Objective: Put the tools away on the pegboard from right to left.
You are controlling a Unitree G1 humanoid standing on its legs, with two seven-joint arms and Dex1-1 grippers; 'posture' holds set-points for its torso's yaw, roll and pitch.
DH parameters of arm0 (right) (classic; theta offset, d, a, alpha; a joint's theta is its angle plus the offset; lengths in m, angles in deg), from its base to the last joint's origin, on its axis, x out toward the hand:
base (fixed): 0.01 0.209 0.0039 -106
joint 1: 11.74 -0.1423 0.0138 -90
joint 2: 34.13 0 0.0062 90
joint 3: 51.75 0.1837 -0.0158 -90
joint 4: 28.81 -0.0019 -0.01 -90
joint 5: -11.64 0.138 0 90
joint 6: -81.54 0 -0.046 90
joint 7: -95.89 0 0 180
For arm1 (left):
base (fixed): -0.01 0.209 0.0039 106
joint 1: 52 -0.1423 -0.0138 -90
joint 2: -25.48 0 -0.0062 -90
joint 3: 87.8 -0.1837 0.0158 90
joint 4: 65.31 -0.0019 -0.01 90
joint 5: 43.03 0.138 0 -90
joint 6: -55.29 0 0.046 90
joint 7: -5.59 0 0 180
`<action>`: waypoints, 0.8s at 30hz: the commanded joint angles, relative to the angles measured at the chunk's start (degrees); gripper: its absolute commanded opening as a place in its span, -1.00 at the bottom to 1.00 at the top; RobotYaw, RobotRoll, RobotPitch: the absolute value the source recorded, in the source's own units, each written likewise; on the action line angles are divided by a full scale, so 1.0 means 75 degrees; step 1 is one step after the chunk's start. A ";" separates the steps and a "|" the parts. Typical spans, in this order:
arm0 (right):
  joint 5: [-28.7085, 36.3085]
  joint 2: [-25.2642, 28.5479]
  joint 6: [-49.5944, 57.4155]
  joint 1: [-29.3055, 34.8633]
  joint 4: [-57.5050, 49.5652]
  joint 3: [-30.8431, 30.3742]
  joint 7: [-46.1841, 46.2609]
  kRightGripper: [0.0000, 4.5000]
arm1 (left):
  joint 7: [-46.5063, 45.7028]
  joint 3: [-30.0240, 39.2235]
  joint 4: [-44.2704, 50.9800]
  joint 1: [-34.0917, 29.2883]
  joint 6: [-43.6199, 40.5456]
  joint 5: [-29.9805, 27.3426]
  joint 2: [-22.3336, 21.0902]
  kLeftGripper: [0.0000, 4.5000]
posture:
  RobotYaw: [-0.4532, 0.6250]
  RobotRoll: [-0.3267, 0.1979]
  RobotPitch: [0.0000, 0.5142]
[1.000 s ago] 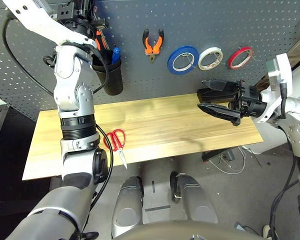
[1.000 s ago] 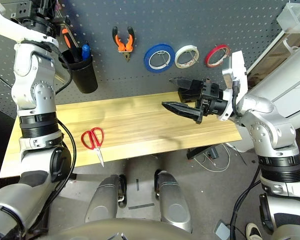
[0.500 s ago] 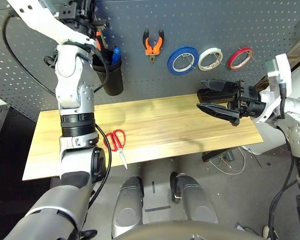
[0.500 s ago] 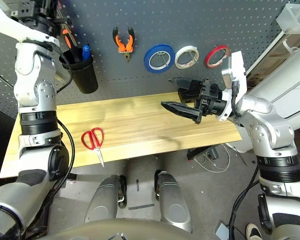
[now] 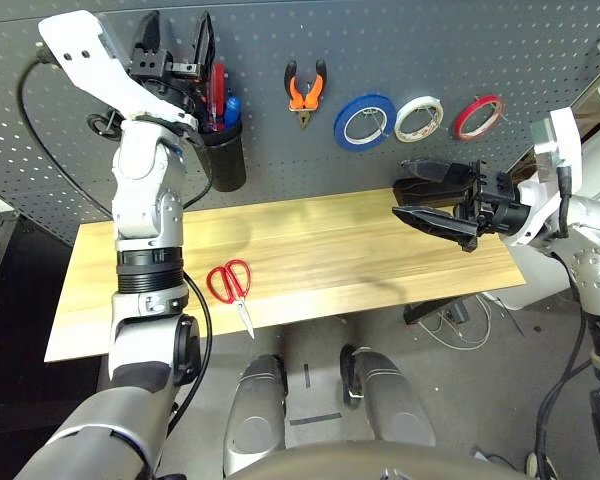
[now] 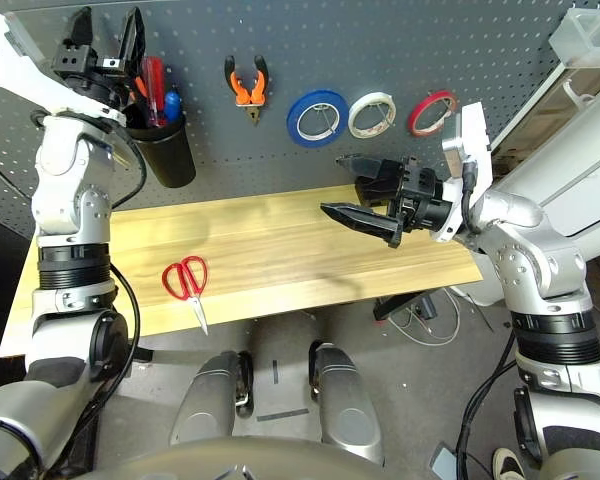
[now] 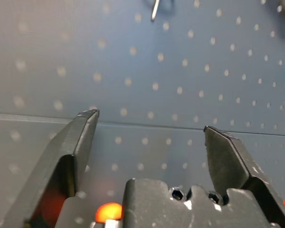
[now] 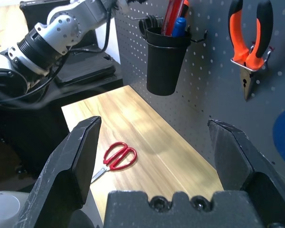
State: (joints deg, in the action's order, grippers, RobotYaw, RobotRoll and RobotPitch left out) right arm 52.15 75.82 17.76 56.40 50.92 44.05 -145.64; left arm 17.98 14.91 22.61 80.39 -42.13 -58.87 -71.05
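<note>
The dark grey pegboard (image 5: 430, 50) stands behind the table. On it hang the red tape ring (image 5: 479, 115) at the far right and the orange-handled pliers (image 5: 306, 88). The slim red-handled screwdriver (image 5: 217, 90) stands in the black cup (image 5: 225, 155). My left gripper (image 5: 177, 40) is open just above the cup, holding nothing. The red-handled scissors (image 5: 230, 282) lie on the tabletop's front left. My right gripper (image 5: 412, 192) hovers open over the table's right side, empty. The right wrist view also shows the scissors (image 8: 116, 156), cup (image 8: 167, 61) and pliers (image 8: 249, 42).
A blue tape roll (image 5: 365, 120) and a white one (image 5: 420, 117) hang between the pliers and the red ring. A blue pen (image 5: 230, 105) and an orange-handled tool (image 6: 135, 88) share the cup. The pale wooden tabletop (image 5: 360, 250) ends near my right gripper.
My left gripper has opened and moved lower by the cup, leaving the red-handled screwdriver standing in it. The right arm has stayed put.
</note>
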 commanded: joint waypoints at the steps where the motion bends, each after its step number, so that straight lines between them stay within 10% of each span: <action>1: -0.0040 0.0041 -0.0051 0.0070 -0.0052 0.0081 -0.0016 1.00 | 0.0394 0.0092 0.0640 -0.0095 -0.0598 -0.0281 -0.0390 0.98 | -0.25 0.25 -0.49; 13: -0.0807 0.0166 -0.0797 0.0470 0.0641 -0.0428 -0.0772 1.00 | 0.0896 0.1623 0.3481 -0.0210 -0.6326 -0.5649 -0.2294 0.98 | -0.05 0.25 -0.39; 18: -0.1406 0.0030 -0.1469 0.0422 0.1162 -0.0953 -0.1247 1.00 | 0.0216 0.2276 0.4387 -0.2484 -0.7952 -0.8447 -0.3110 0.98 | 0.01 0.25 -0.34; 24: -0.2255 -0.0101 -0.2614 0.0622 0.1599 -0.1530 -0.1572 1.00 | -0.0245 0.1575 0.4787 -0.5619 -0.7772 -0.7376 -0.2752 0.98 | -0.03 0.25 -0.26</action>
State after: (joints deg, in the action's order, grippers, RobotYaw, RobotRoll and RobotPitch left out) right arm 36.50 75.14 0.18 60.34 62.49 33.52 -156.79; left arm 16.88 28.16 57.91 39.52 -102.15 -117.19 -92.47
